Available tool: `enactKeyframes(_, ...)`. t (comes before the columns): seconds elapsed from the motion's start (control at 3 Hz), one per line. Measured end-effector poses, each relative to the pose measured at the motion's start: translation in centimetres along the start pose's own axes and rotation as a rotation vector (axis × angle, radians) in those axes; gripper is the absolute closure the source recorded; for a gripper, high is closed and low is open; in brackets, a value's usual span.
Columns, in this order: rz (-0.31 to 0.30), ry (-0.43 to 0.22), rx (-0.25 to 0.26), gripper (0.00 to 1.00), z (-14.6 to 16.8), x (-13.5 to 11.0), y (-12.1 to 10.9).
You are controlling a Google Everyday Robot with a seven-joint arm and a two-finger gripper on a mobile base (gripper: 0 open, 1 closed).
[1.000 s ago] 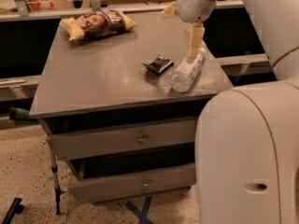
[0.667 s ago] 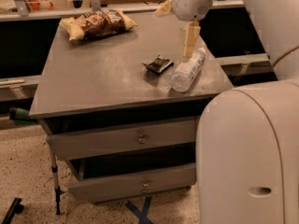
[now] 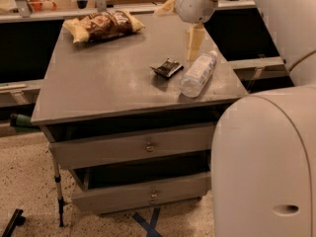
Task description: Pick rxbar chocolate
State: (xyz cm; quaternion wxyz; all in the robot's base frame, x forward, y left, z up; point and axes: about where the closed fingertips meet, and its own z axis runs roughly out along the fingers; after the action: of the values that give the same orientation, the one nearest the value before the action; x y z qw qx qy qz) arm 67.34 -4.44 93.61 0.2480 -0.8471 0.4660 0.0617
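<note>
The rxbar chocolate (image 3: pixel 168 68) is a small flat black glossy wrapper lying on the grey table top (image 3: pixel 108 83), right of centre. A clear plastic water bottle (image 3: pixel 198 74) lies on its side just right of it. My gripper (image 3: pixel 195 42) hangs from the white arm above the table's right side, behind the bottle and up and right of the bar, not touching it. Its pale fingers point down.
A yellow-brown chip bag (image 3: pixel 102 24) lies at the table's far left corner. The table has two drawers (image 3: pixel 148 147) below. My white base (image 3: pixel 266 167) fills the lower right. A counter edge (image 3: pixel 123 6) runs behind the table.
The gripper and arm have shifted slightly left and up above the table. The bar, bottle and chip bag have not moved.
</note>
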Motion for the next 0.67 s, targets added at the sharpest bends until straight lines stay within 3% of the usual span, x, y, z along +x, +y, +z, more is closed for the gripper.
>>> enactKeyframes(0.67,-0.096,-0.030,0.083,0.00,1.31,-0.12,-1.71)
